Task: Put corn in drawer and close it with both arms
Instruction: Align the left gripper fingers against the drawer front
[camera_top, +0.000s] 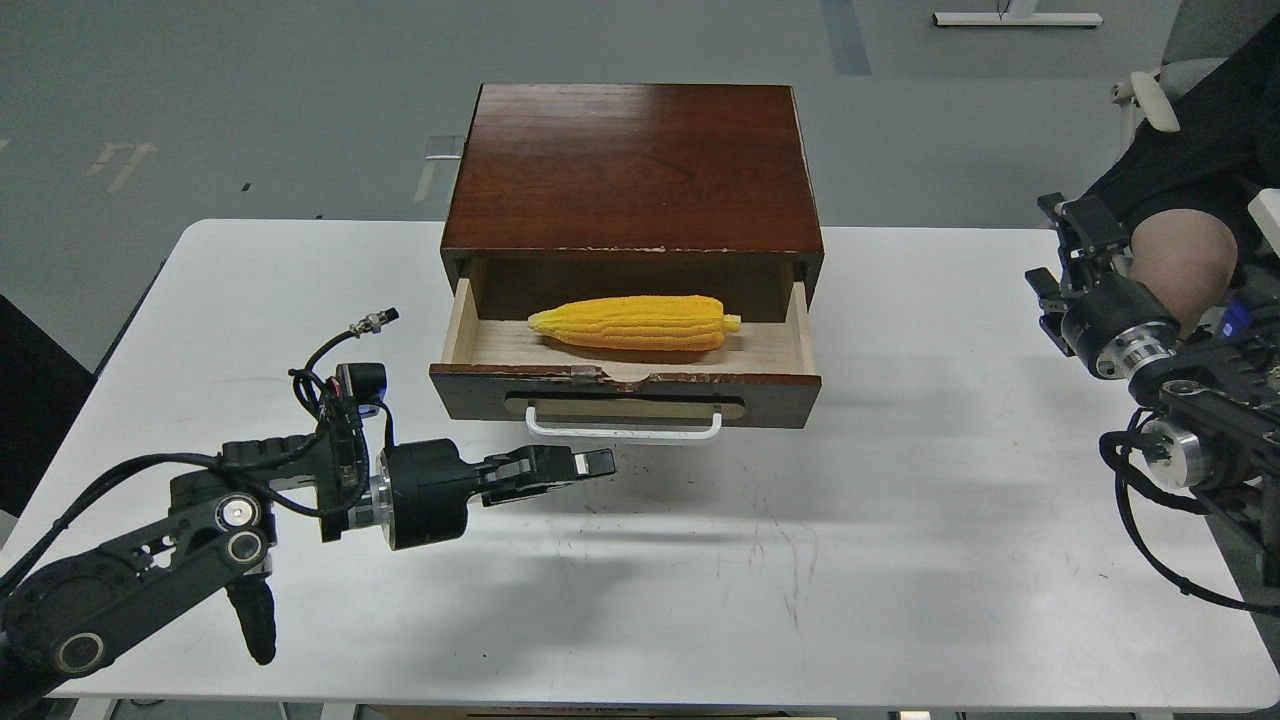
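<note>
Crosswise: corn (632, 322) in open drawer (625, 397), tapered tip leftward; left end effector (590, 464) narrow, empty; right end effector (1062, 262) unclear.

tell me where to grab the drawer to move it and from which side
Take the drawer by its white bar handle on the dark front, coming from the near side, straight at the front. The bar runs level and stands off its tan plate, so fingers could close over and under it. The left gripper is nearest, just below it.
</note>
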